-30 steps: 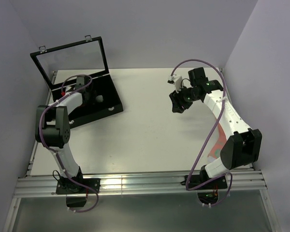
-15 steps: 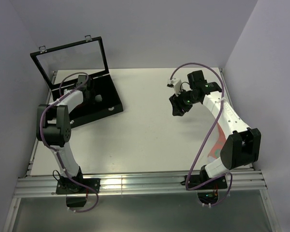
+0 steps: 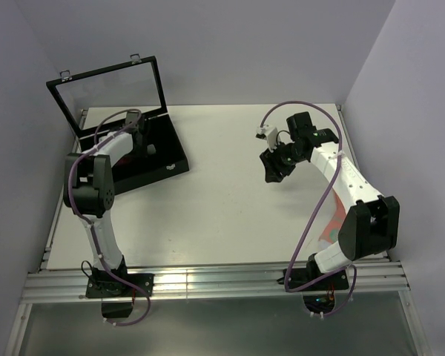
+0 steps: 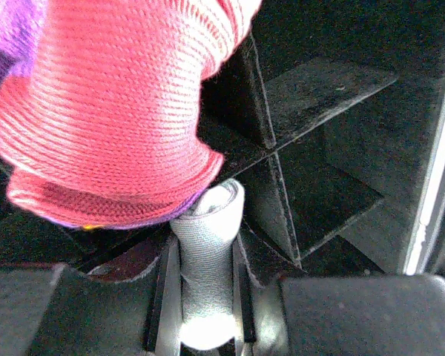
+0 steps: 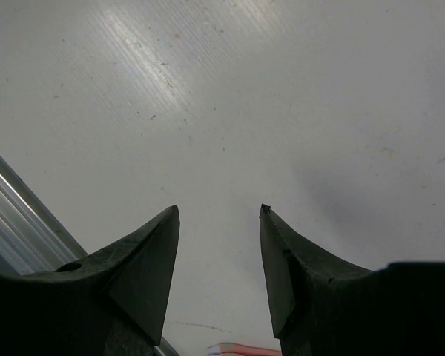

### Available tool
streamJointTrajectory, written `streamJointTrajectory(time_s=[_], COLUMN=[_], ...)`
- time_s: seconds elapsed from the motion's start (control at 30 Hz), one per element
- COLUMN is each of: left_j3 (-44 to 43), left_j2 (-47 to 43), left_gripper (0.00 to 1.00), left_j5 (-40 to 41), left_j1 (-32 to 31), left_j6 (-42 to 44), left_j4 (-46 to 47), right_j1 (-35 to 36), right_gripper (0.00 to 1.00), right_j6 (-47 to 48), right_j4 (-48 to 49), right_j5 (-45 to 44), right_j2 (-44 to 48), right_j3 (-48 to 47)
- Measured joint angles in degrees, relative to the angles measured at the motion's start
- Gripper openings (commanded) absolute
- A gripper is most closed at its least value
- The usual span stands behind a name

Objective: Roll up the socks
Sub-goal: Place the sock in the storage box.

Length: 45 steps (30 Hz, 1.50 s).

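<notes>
In the left wrist view the rolled magenta-red sock [image 4: 111, 111], with a purple edge, fills the upper left and lies in the black divided box [image 4: 319, 81]. My left gripper [image 4: 205, 256] is shut on the grey sock [image 4: 208, 222], a narrow bunched roll whose tip touches the red sock. In the top view my left gripper [image 3: 139, 137] is down inside the box [image 3: 174, 152], with a pale bit of grey sock [image 3: 152, 150] beside it. My right gripper [image 3: 273, 166] is open and empty above the table [image 5: 222, 111], far from the box.
The box's glass lid [image 3: 111, 85] stands open behind it at the back left. A salmon-pink sock [image 3: 334, 219] lies under the right arm near the right edge; a sliver of it shows in the right wrist view [image 5: 241, 348]. A metal rail [image 3: 208, 285] runs along the front.
My left wrist has shifted right and further over the box. My right gripper has drifted slightly toward the front, staying open.
</notes>
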<state>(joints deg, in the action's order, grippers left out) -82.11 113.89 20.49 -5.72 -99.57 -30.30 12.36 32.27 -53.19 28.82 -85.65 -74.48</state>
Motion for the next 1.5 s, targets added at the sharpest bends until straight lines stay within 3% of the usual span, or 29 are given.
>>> streamJointTrajectory(time_s=[0.3, 0.4, 0.5, 0.57, 0.9, 1.03, 1.5], left_j3=[-4.1, -4.6, -5.6, -6.4, -9.0, -9.5, -13.2], left_j2=[3.7, 4.2, 4.9, 5.3, 5.4, 5.4, 5.3], left_gripper=[0.00, 0.14, 0.35, 0.41, 0.55, 0.65, 0.74], left_j5=[2.2, 2.3, 2.2, 2.2, 1.9, 1.7, 0.5], left_j1=[-1.1, -1.1, -1.1, -1.1, -1.3, -1.5, -1.6], left_j6=[-3.8, -4.0, -4.0, -4.0, -4.2, -3.7, -3.1], left_j4=[-3.6, -3.6, -4.5, -4.8, -8.2, -9.0, -13.3], right_j1=[0.0, 0.0, 0.0, 0.0, 0.0, 0.0, 0.0], right_gripper=[0.54, 0.54, 0.54, 0.54, 0.54, 0.54, 0.54], right_j6=[0.4, 0.5, 0.7, 0.7, 0.9, 1.0, 1.4], right_j4=[0.0, 0.0, -0.3, -0.3, -0.5, -0.6, -1.5], right_j5=[0.2, 0.2, 0.2, 0.2, 0.5, 0.7, 1.4], right_j2=[0.0, 0.0, 0.0, 0.0, 0.0, 0.0, 0.0], right_j3=[0.3, 0.9, 1.0, 1.0, 1.0, 1.0, 1.0])
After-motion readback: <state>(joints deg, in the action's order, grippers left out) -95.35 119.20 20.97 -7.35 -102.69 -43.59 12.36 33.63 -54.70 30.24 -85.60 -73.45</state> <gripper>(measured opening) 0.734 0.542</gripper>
